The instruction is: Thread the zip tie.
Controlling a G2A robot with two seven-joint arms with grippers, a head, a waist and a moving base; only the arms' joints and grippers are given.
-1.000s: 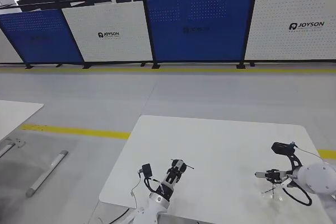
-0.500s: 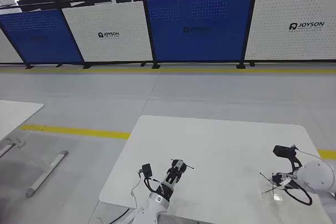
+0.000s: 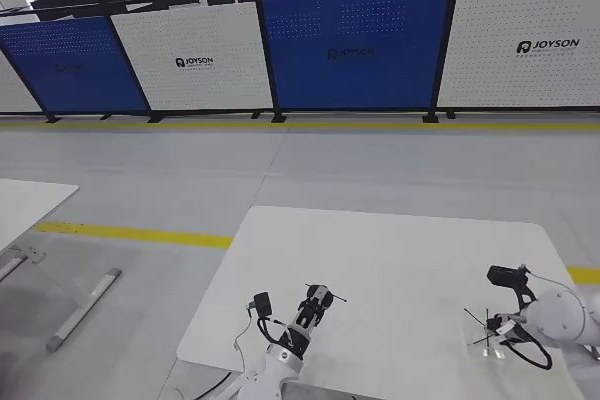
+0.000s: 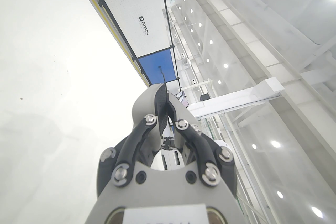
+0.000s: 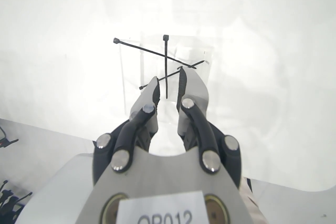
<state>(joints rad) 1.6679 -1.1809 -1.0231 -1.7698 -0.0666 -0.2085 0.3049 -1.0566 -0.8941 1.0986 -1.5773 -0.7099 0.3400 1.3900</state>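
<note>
Right end effector (image 5: 169,74) over zip ties (image 5: 166,57)

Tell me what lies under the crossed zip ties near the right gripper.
A clear holder sits under the zip ties, on the white table. The right gripper covers part of one tie.

Three crossed zip ties (image 5: 166,62) — one table (image 3: 380,260)

Grey right gripper (image 5: 169,75) — black links (image 5: 200,122); silver screws (image 5: 188,103).
</note>
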